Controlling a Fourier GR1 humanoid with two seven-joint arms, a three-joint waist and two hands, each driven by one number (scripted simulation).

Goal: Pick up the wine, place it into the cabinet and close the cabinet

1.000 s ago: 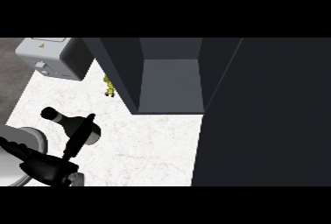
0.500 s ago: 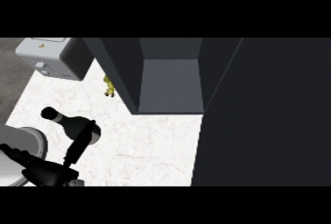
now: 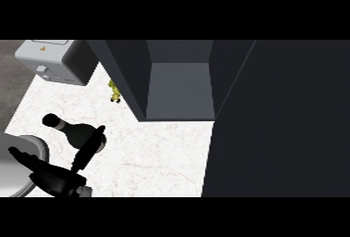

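wine still on the counter, left hand lined up beside it

so the wine bottle (image 3: 80,134) is standing on the white marbled counter (image 3: 157,152), over on the left side, with its cap end pointing to the far left and the dark body sitting just below that. it's well apart from the cabinet (image 3: 179,88), which is the tall dark box in the far middle of the view with its inside open and showing a grey floor and back wall. the big dark slab filling the right side looks like its open door (image 3: 280,120), though i can't see a hinge to be sure.

the left hand (image 3: 58,178) comes in from the near left corner. one long finger reaches up against the bottle's right side, the rest spread out to the left. looks to me like the fingers are straight, not wrapped round the bottle, so i'd call the hand open and touching or nearly touching, not gripping. the right hand isn't in view at all.

my read: this is the grasp step, nothing lifted yet. next move needs the fingers and thumb to curl round the bottle's body, then a lift and a carry to the right and far side into the cabinet opening, keeping clear of the cabinet's left wall.

other stuff: a grey toaster-ish appliance (image 3: 53,60) at the far left, and a small yellow-green thing (image 3: 115,92) just left of the cabinet, too small to say what it is.
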